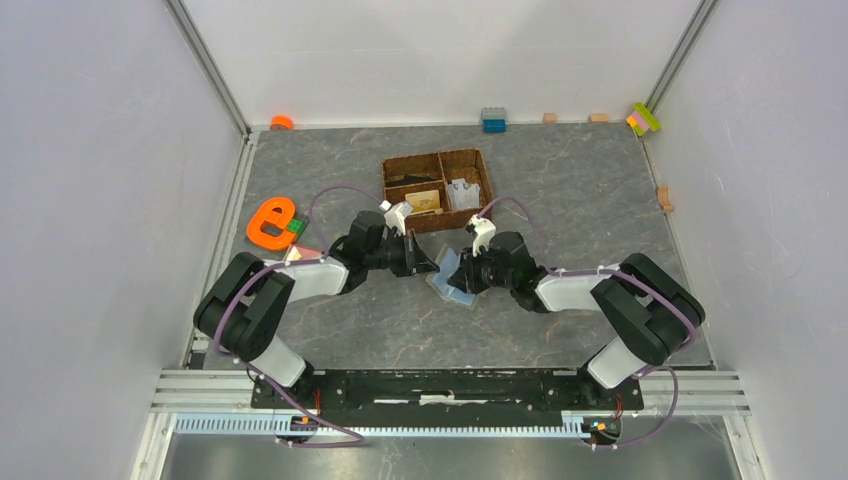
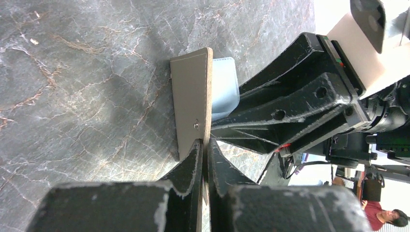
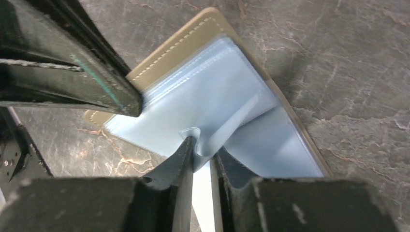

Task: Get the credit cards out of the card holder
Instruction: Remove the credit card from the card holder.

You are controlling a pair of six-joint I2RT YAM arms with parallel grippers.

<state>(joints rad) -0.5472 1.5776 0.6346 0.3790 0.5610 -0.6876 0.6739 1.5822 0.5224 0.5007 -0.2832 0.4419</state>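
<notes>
The card holder (image 1: 452, 282) is lying partly open on the marbled surface (image 1: 580, 200) between the arms, showing a grey-olive stitched cover and light-blue clear sleeves; the left end effector (image 2: 203, 145) is clamping the cover's edge; the right end effector (image 3: 201, 145) is pinching one sleeve.

Mid-table, grey-olive folding card holder (image 1: 447, 282), left gripper (image 1: 428, 262) at its 9 o'clock, right gripper (image 1: 462, 272) at 3, brown woven divided basket (image 1: 436, 156) at 12
</notes>
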